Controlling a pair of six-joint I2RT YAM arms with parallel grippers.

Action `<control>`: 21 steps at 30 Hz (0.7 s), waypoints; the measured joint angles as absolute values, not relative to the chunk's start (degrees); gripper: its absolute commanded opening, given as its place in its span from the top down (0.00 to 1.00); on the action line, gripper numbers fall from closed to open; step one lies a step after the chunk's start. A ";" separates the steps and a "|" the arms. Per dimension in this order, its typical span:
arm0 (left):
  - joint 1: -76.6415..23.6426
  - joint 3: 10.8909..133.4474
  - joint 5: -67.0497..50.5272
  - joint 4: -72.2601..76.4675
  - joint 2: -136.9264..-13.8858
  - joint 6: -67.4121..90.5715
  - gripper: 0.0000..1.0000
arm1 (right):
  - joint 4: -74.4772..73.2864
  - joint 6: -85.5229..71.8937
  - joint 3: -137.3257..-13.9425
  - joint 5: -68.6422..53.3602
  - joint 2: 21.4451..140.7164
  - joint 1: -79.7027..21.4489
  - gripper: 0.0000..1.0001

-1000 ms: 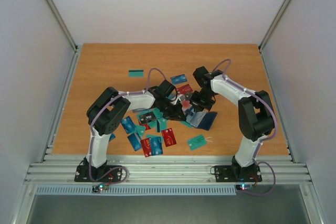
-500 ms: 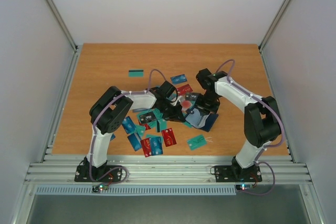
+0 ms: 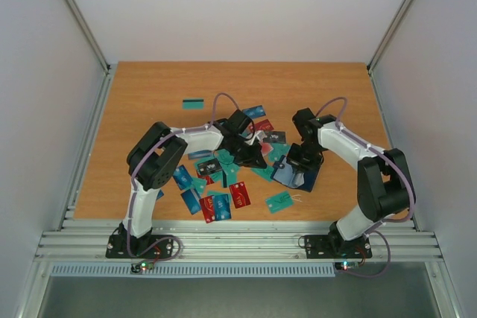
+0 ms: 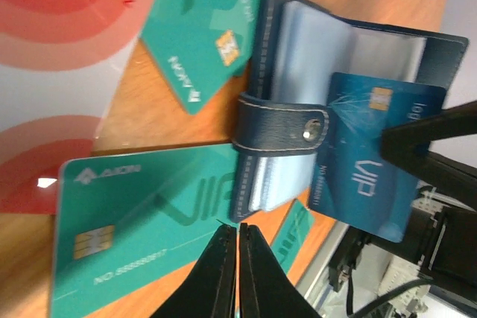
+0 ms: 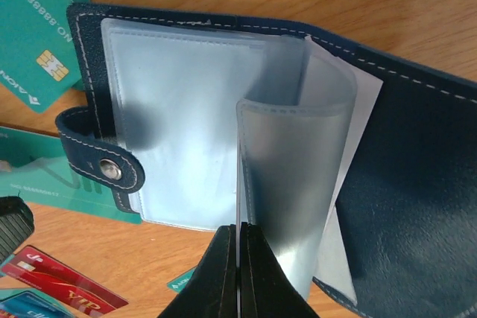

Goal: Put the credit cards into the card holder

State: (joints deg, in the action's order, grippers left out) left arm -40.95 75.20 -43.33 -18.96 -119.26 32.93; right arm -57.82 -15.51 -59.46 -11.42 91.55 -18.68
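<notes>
The navy card holder (image 5: 417, 184) lies open on the table, its clear sleeves (image 5: 179, 124) showing and one sleeve curled up. It also shows in the top view (image 3: 309, 179) and in the left wrist view (image 4: 298, 57), with its clasp tab (image 4: 287, 123) across it. My right gripper (image 5: 240, 227) is shut on a blue VIP card (image 4: 373, 154), seen edge-on in its own view and held over the holder's sleeves. My left gripper (image 4: 237, 230) is shut and empty, its tips above the edge of a teal card (image 4: 141, 206) just left of the holder.
Several blue, teal and red cards (image 3: 216, 200) lie scattered in front of the left arm. One teal card (image 3: 279, 201) lies near the front, a striped one (image 3: 194, 103) and a blue one (image 3: 253, 112) farther back. A red-and-white card (image 4: 59, 13) lies by my left gripper.
My right gripper has moved right and toward the front, ending over the card holder, which has shifted slightly right. My left gripper has barely moved.
</notes>
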 measured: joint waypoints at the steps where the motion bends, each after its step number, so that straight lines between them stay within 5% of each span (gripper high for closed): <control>1: -40.95 75.33 -43.94 -18.74 -119.20 32.91 0.96 | -56.95 -15.35 -58.74 -11.92 91.07 -18.41 0.99; 21: -48.16 90.52 -48.69 -23.05 -126.02 28.58 0.95 | -52.34 -9.50 -53.54 -15.49 81.87 -15.20 0.99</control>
State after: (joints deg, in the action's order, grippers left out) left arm -48.16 90.52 -48.69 -23.05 -126.02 28.58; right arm -52.34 -9.50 -53.54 -15.49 81.87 -15.20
